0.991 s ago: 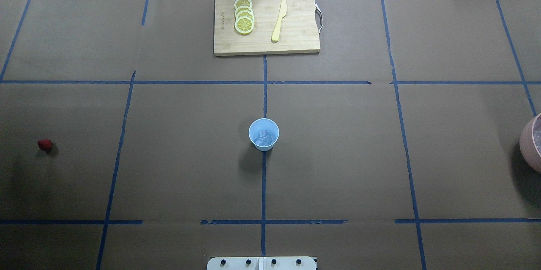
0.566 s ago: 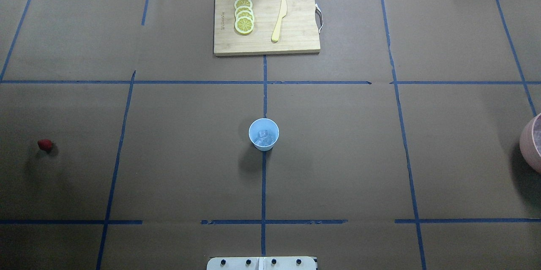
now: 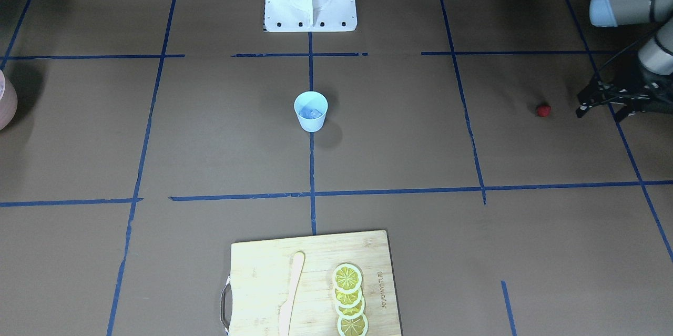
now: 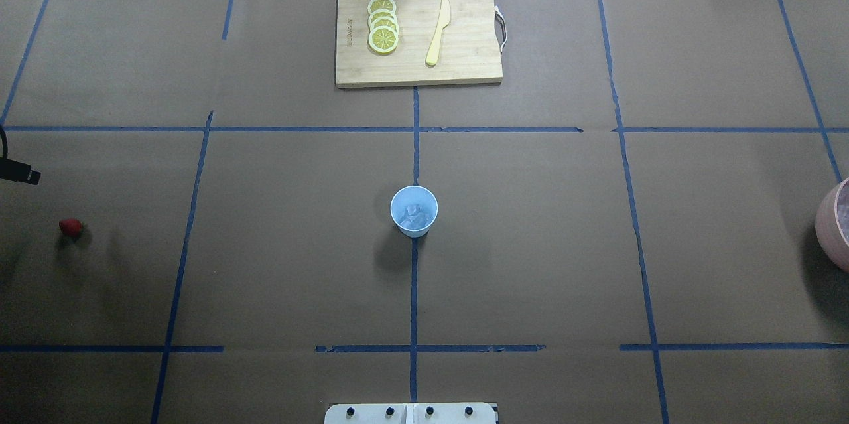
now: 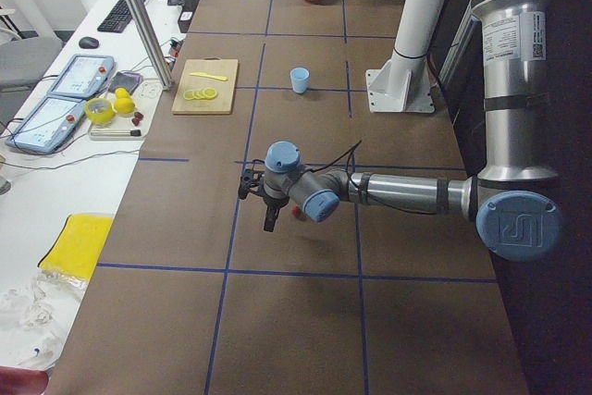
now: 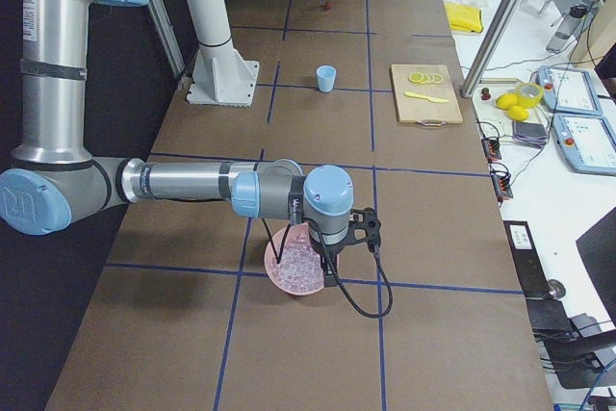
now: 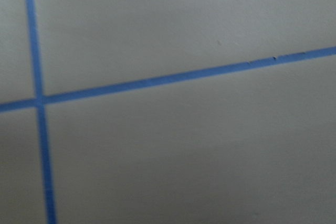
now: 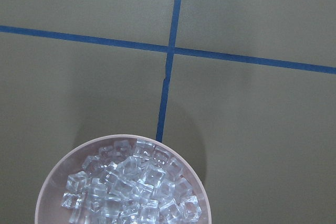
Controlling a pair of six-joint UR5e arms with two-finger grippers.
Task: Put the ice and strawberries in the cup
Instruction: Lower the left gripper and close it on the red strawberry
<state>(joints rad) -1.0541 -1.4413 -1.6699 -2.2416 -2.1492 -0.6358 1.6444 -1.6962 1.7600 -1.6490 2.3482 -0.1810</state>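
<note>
A small light-blue tapered plastic cup (image 4: 414, 210) stands upright at the centre of the brown-paper-covered table (image 4: 530, 245), where both arms should be able to reach it. A few translucent pale ice cubes (image 4: 414, 214) lie in its bottom, so the ice half of the job looks at least begun.

The tiny red rounded strawberry (image 4: 71, 227) lies on the bare table well out at nine o'clock from the cup in the overhead view, untouched. The left gripper (image 3: 602, 107) hangs just beside it, towards the table's edge. Its black fingers look spread apart and nothing is between them. That fits a grasp being lined up, with the berry probably next to go.

At three o'clock, at the table's far end, a round pinkish bowl (image 4: 832, 225) heaped with more clear cubes (image 8: 131, 184) serves as the ice supply. The right gripper (image 6: 361, 228) hovers directly above it, wrist camera looking straight down. Whether it is open or closed cannot be told.

At twelve o'clock, a wooden cutting board (image 4: 464, 59) carries yellow lemon slices (image 4: 383, 26) and a pale wooden knife (image 4: 438, 32), parked clear of the action.
</note>
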